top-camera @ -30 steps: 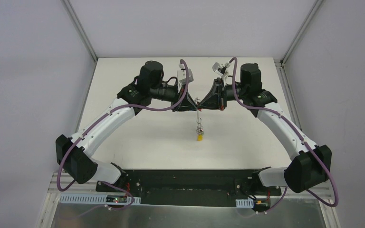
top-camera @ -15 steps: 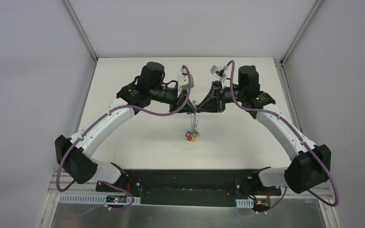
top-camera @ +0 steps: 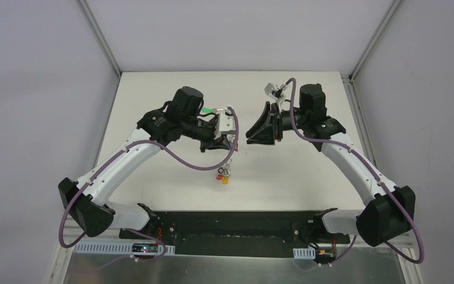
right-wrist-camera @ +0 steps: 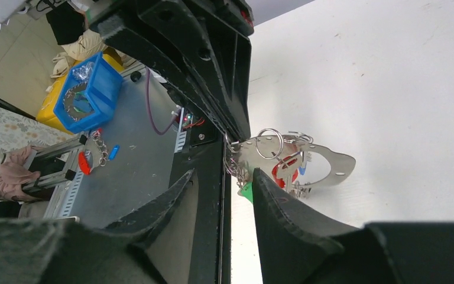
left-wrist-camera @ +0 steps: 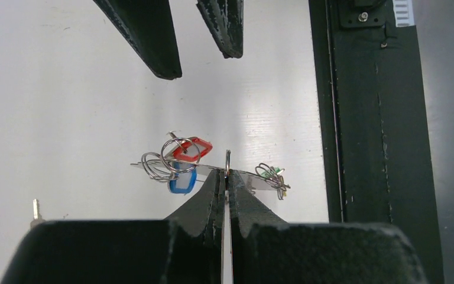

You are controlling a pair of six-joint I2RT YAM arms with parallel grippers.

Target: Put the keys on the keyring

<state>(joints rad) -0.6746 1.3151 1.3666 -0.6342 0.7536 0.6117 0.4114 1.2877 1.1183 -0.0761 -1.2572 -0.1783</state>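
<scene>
The left pincer [top-camera: 232, 144] grips the keyring [top-camera: 229, 158], keys [top-camera: 223, 176] dangling beneath; right pincer [top-camera: 250, 134] stands apart beside it.

**Around the work area**

A white table [top-camera: 171, 177] sat inside plain grey wall panels [top-camera: 35, 89] joined by aluminium corner posts [top-camera: 101, 36]. A black plate [top-camera: 236, 228] ran along the table's near edge. Slotted white cable ducts [top-camera: 103, 247] flanked it, and a dull steel sheet [top-camera: 230, 269] lay in front. Off the table, the right wrist view showed a blue crate [right-wrist-camera: 88, 89] resting on something yellow [right-wrist-camera: 52, 117].
</scene>
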